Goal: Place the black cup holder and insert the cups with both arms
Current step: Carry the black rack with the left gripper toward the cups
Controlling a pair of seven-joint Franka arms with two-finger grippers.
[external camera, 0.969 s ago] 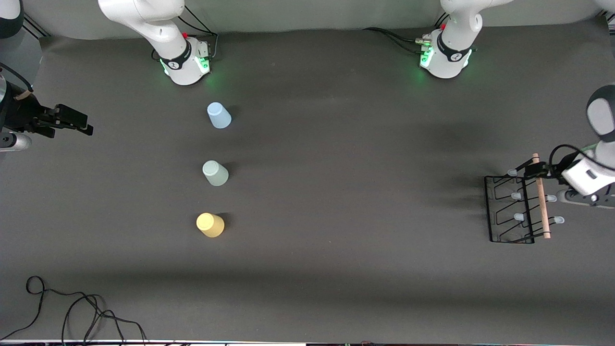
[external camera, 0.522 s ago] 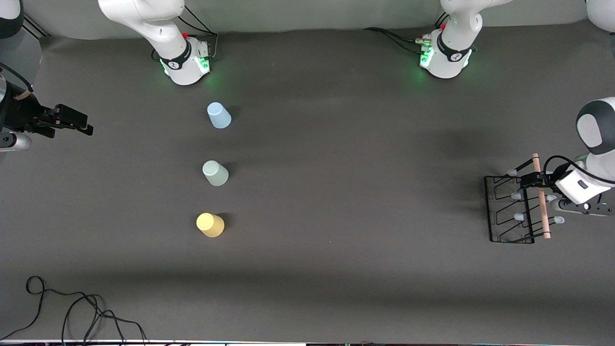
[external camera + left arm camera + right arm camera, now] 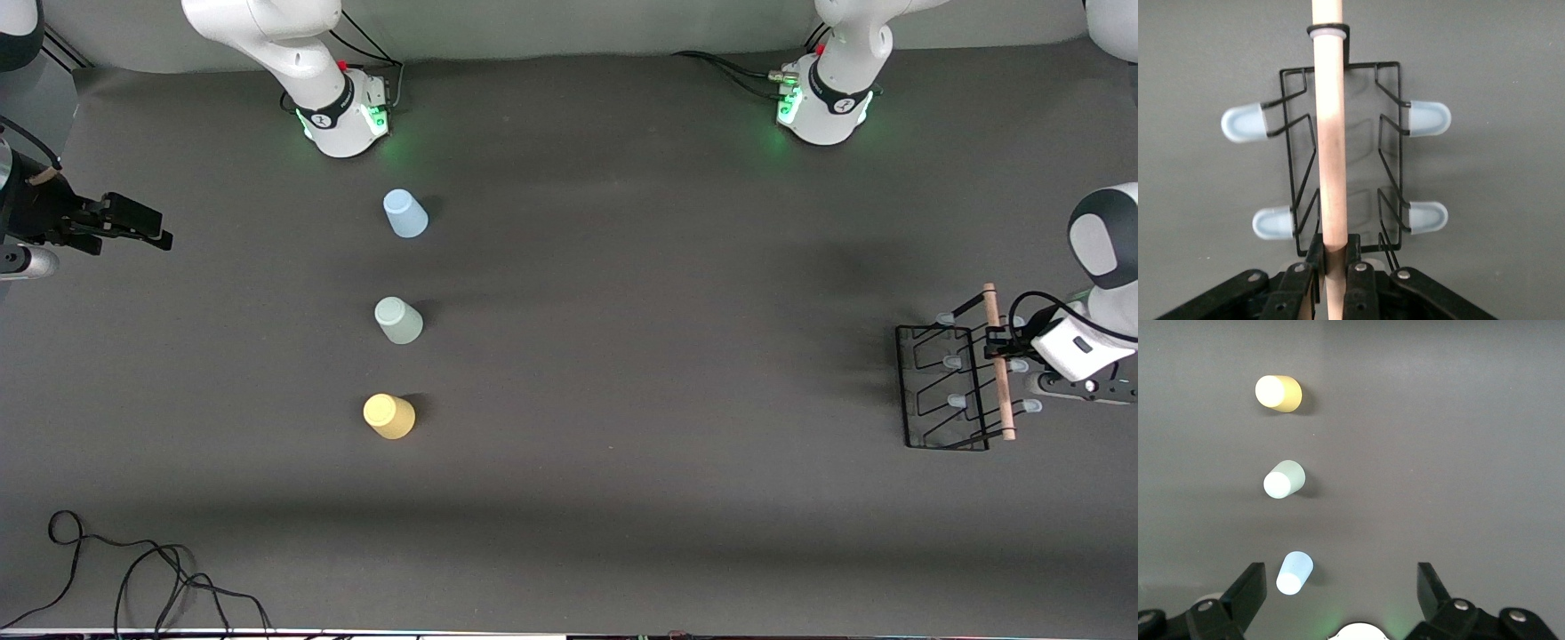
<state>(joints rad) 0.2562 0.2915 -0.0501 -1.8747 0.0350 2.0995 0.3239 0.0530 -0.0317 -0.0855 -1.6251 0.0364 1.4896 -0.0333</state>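
The black cup holder [image 3: 942, 391] stands on the table near the left arm's end, with pale-blue peg tips [image 3: 1243, 123] and its wooden handle [image 3: 997, 373] on top. My left gripper [image 3: 997, 343] is shut on that handle [image 3: 1331, 133], with the fingers [image 3: 1315, 257] pressed against both sides of the dowel. Three cups stand upside down in a row toward the right arm's end: light blue [image 3: 405, 214], pale green [image 3: 398, 321], and yellow [image 3: 388, 416] nearest the front camera. My right gripper [image 3: 1341, 587] waits open and holds nothing, over the table's edge at the right arm's end [image 3: 133, 227].
The two arm bases [image 3: 342, 116] [image 3: 822, 107] glow green along the edge farthest from the front camera. A loose black cable [image 3: 133, 578] lies at the near corner toward the right arm's end. The holder sits close to the table's end.
My left gripper came down a little onto the handle and shut on it. The right arm and the cups have not moved.
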